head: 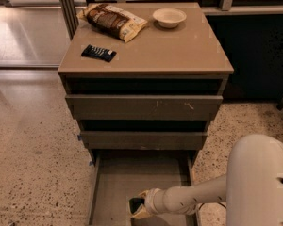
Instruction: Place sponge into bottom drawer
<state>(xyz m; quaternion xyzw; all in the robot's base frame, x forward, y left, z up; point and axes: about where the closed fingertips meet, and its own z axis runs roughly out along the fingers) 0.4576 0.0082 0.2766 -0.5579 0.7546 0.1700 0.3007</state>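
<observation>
The bottom drawer (pixel 127 178) is pulled out from the grey-brown cabinet, and its flat floor is bare. My gripper (pixel 137 207) reaches in from the right, low over the front part of the drawer. It is shut on the sponge (pixel 136 204), whose dark green top and pale yellow foam show between the fingers. I cannot tell whether the sponge touches the drawer floor. The white arm (pixel 193 199) stretches across the drawer's right wall.
On the cabinet top (pixel 179 51) lie a snack bag (pixel 114 20), a white bowl (pixel 169 17) and a flat black-wrapped bar (pixel 99 52). The top and middle drawers (pixel 144 107) stand slightly ajar above. Speckled floor (pixel 33 164) lies to the left.
</observation>
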